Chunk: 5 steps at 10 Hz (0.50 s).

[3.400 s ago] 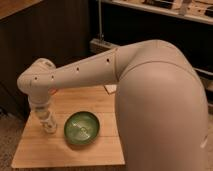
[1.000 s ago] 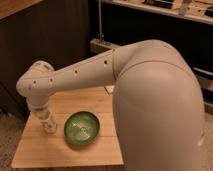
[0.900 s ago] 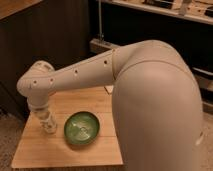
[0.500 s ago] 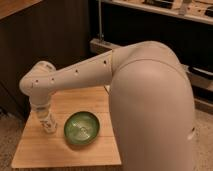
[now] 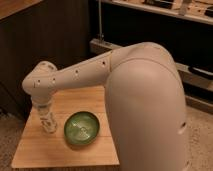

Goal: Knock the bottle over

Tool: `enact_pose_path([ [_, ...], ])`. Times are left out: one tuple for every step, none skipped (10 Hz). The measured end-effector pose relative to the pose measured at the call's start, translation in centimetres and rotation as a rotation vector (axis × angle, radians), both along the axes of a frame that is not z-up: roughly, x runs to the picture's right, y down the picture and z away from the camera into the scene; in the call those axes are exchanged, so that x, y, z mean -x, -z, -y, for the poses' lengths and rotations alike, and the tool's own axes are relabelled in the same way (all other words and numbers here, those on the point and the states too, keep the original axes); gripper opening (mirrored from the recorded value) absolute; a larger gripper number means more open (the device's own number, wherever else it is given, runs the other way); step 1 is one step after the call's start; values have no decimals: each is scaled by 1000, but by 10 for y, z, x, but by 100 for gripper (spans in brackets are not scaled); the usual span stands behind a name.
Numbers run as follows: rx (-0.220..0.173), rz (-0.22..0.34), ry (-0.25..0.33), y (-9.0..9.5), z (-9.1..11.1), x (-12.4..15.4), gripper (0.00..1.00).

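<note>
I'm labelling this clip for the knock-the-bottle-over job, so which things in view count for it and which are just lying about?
Part of the job:
- the bottle, upright on the wooden table, left of the bowl
- the gripper, reaching straight down at the bottle from the arm's wrist

Just lying about:
- the green bowl, on the table right of the bottle
- the shelving behind

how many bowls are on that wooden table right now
1. The green bowl sits on the wooden table, just right of the bottle. The gripper hangs at the bottle, under the arm's wrist. The big arm body may hide more of the table.
</note>
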<state>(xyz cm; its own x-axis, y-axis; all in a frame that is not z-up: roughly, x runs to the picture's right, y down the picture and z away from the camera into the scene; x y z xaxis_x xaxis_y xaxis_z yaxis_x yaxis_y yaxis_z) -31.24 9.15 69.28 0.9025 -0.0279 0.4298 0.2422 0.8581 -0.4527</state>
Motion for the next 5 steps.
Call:
enact_pose_path([
  [0,1,-2,-8,5,2,1],
  [-1,0,-2,-18,9,4,1],
  [3,-4,-3,-26,11,5,1],
  [10,-12,-7,-37,14,6,1],
  [12,-12,-10,-42,15,7,1],
])
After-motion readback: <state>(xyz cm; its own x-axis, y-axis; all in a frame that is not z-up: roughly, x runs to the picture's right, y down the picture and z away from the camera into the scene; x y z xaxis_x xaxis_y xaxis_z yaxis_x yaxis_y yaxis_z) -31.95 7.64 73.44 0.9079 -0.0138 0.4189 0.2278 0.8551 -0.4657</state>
